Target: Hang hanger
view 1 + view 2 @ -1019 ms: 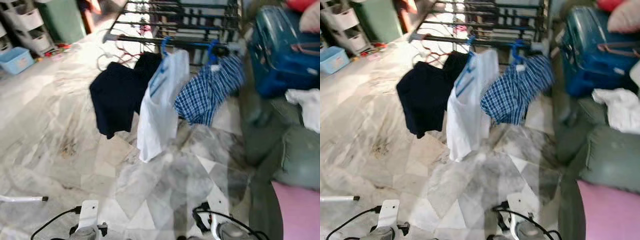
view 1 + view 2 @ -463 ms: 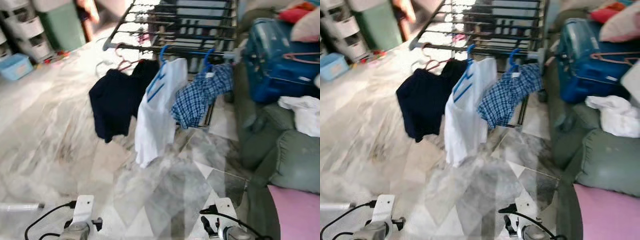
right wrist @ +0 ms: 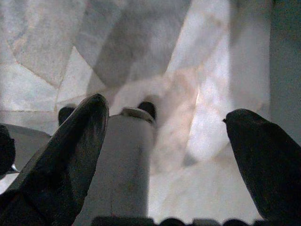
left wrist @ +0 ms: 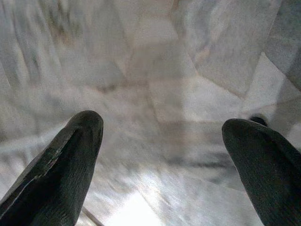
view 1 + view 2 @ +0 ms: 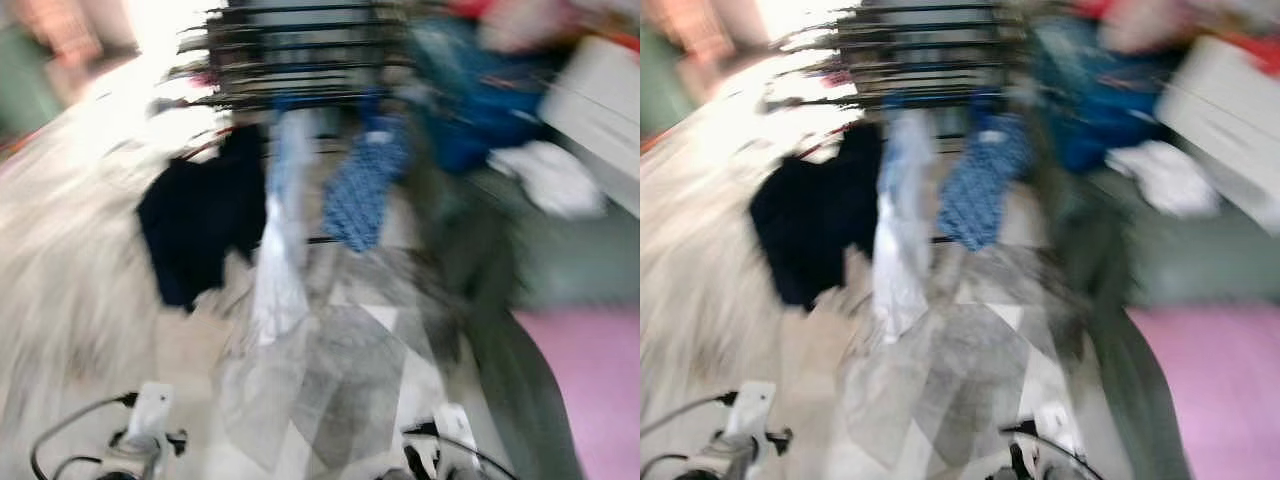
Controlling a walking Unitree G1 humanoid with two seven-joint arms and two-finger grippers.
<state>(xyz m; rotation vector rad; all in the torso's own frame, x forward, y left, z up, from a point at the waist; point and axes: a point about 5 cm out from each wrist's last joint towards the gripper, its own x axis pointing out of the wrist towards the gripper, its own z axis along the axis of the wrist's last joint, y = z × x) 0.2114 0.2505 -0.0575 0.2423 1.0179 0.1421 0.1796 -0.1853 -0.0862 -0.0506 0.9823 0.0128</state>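
Both grippers, left (image 4: 160,155) and right (image 3: 164,155), spread wide, empty; no loose hanger discernible through blur, presumably light, stiff, best gripped near hook.

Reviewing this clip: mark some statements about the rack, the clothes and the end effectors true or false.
1. Three garments hang from the rack. True: a dark top, a white shirt and a checked shirt.
2. The left end effector grips a hanger. False: it is open, with floor between its fingers.
3. The right end effector is open. True.
4. The white shirt lies on the floor. False: it hangs between the other two.
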